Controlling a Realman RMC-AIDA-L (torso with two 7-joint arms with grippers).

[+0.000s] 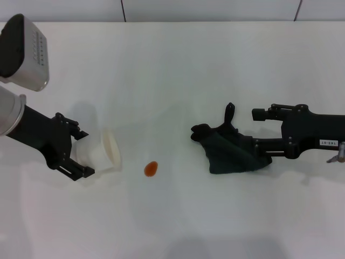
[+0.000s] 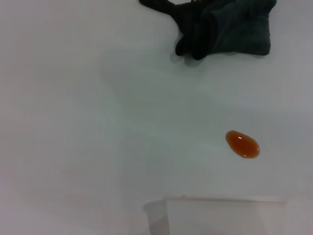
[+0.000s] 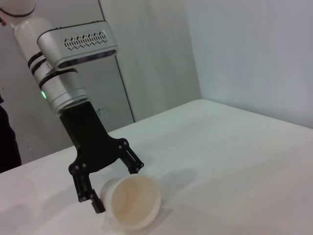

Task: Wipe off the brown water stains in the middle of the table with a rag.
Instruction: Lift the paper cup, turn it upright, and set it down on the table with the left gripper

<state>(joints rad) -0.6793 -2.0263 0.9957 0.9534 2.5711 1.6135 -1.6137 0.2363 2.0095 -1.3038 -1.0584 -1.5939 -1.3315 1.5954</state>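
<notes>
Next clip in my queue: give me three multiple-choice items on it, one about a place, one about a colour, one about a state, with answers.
1. Where does the stain lie?
A. between cup and rag
B. under the rag
C. inside the cup

2. What colour is the rag?
A. white
B. dark green-black
C. orange

3. How does the cup sit?
A. upright
B. upside down
C. tipped on its side in the left gripper

Answers: 1 A, it sits on bare table between them. 2 B, the dark cloth near the right gripper. 3 C, the right wrist view shows its mouth facing sideways.
</notes>
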